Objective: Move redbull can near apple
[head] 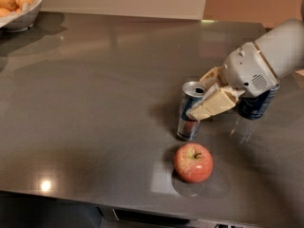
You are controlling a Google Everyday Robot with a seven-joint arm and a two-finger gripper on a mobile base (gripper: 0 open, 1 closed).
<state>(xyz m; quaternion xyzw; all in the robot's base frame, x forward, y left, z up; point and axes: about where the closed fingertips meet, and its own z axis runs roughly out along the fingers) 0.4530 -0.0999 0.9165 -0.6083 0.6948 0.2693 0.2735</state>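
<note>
The redbull can (188, 122) is slim, blue and silver, upright on the dark table a short way behind and just left of the apple. The apple (193, 162) is red-pink with a short stem and lies near the table's front edge. My gripper (198, 99) reaches in from the right, and its cream fingers (213, 106) are closed around the can's upper part, one in front and one behind. The front finger hides part of the can's right side. A small gap separates can and apple.
A wider dark blue Pepsi can (255, 107) stands at the right, mostly hidden behind my gripper's white wrist (251, 70). A bowl (21, 19) of orange-yellow fruit sits at the far left corner. The table's front edge runs just below the apple.
</note>
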